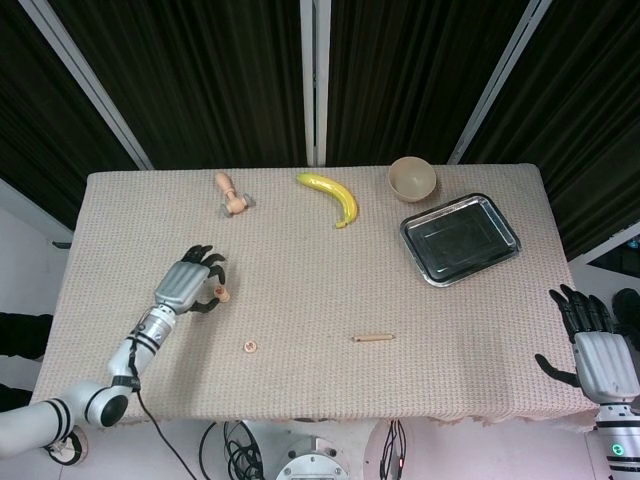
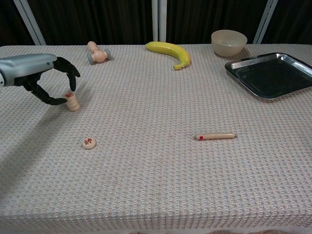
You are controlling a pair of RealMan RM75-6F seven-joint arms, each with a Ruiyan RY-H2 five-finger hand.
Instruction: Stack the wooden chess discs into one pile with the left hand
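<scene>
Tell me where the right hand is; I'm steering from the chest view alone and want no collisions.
Observer: The right hand sits beyond the right front corner of the cloth-covered table, fingers spread, holding nothing.
Operator: Anything inside the round beige bowl?
Observer: From above, the round beige bowl looks empty.
Operator: How does the left arm come in?
Observer: It comes in diagonally from the left front corner, ending with the left hand beside the small pile of wooden chess discs.

matt woven tablecloth [image 2: 156, 170] (rough), glossy metal tray [image 2: 271, 75], pale wooden discs [image 2: 72, 102].
</scene>
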